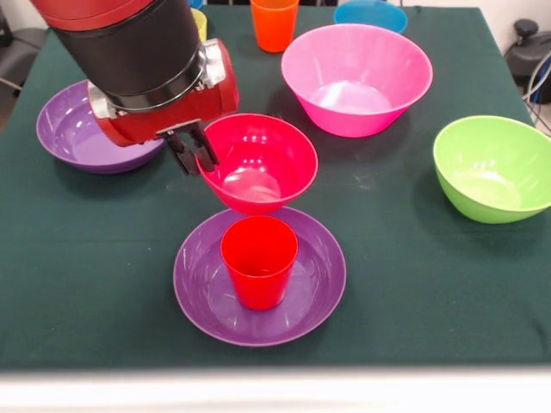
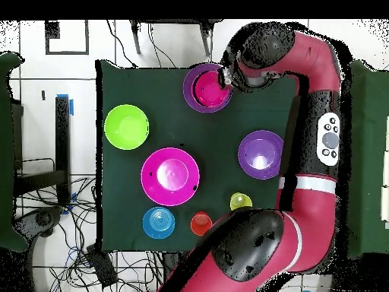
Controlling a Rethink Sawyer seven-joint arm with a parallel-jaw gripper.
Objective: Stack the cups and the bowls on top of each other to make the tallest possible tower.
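A red cup [image 1: 258, 261] stands upright in a wide purple bowl [image 1: 200, 288] at the table's near middle. My gripper [image 1: 196, 157] is shut on the left rim of the small crimson bowl [image 1: 263, 163] and holds it open side up, just behind and above the red cup. In the overhead view the crimson bowl [image 2: 209, 90] covers the cup inside the purple bowl [image 2: 190, 97], with the gripper [image 2: 226, 78] at its rim. The dark blue bowl is out of view.
A second purple bowl [image 1: 69, 129] lies at the left, partly behind the arm. The pink bowl [image 1: 357, 77] and lime green bowl [image 1: 492, 168] are at the right. The orange cup [image 1: 275, 21], light blue bowl [image 1: 370, 15] and yellow cup [image 1: 200, 21] stand along the far edge.
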